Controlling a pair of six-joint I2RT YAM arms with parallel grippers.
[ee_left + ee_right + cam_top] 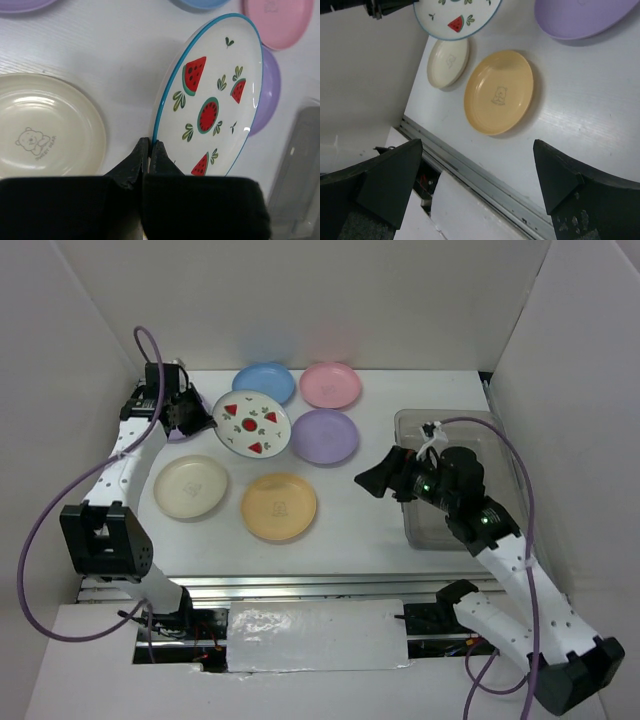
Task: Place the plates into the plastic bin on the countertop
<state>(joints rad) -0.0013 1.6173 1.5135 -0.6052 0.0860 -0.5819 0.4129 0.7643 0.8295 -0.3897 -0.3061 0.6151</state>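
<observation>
Carriage of the fruit-pattern plate (252, 423) falls to the left gripper (192, 412). From above, it pinches the rim, plate tilted. The plastic bin (412, 425) lies well to the right of the plate, behind the right gripper (372, 480).

Left wrist: jaws clamp only the rim edge, so a slow, steady swing seems wise, lest it pivot.

Right wrist: fingers spread wide, empty, yellow-orange plate (499, 92) ahead.

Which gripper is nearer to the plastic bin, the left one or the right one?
Right. The right gripper hangs open just left of the plastic bin. The left gripper is far off at the countertop's left side, shut on the watermelon plate.
</observation>
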